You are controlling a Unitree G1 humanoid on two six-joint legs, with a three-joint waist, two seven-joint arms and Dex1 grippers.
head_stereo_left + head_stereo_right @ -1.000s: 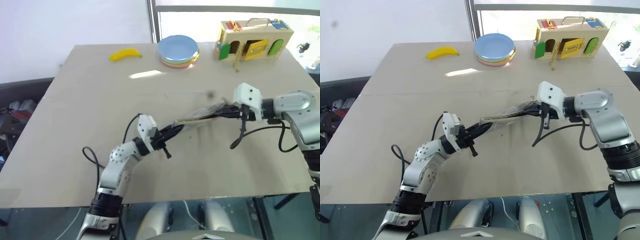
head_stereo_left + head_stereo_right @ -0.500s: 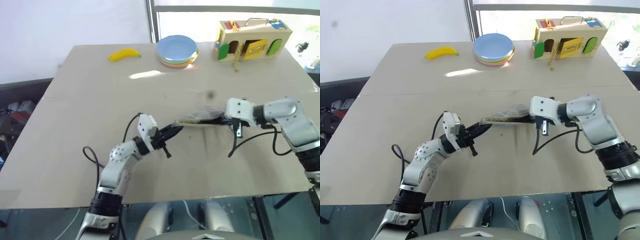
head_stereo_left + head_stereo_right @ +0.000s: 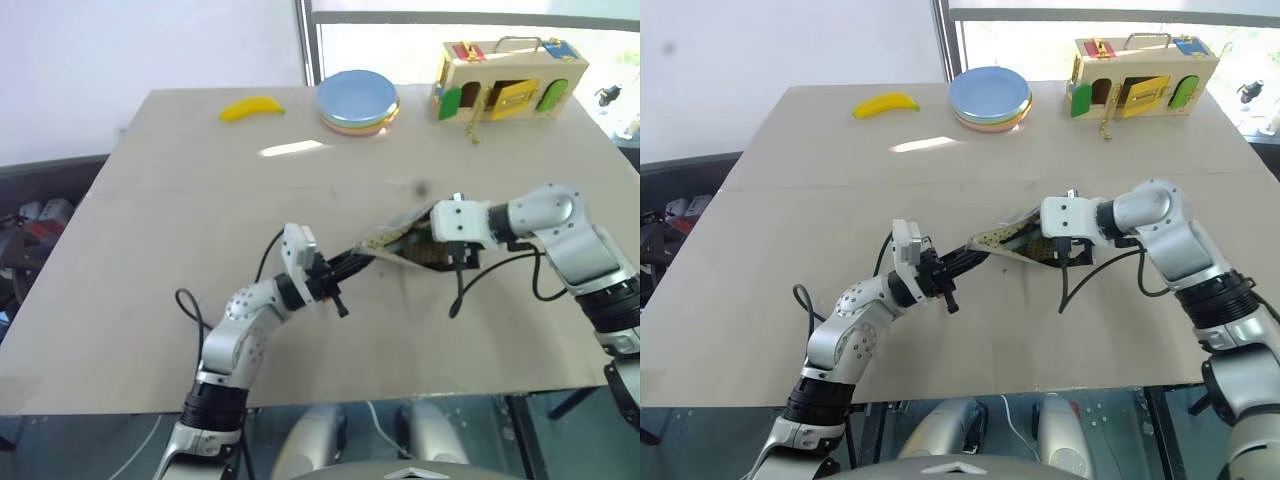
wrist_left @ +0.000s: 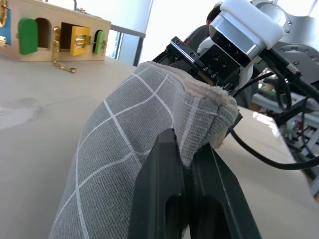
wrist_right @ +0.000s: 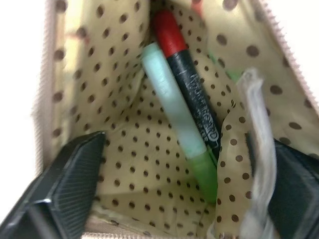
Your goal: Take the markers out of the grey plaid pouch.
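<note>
Right tool (image 3: 1040, 247) is pushing further in at the pouch's mouth, fingers now spread wide just inside the opening. Left tool (image 3: 352, 266) is clenching the grey plaid pouch (image 4: 144, 124) by one end, holding it raised off the surface (image 3: 200, 200). Both markers (image 5: 187, 117) are lying side by side inside, long axes running down into the pouch, green cap nearest the mouth, red cap deepest. Step: reaching in. Next I'd judge: push deeper, close on one marker.
</note>
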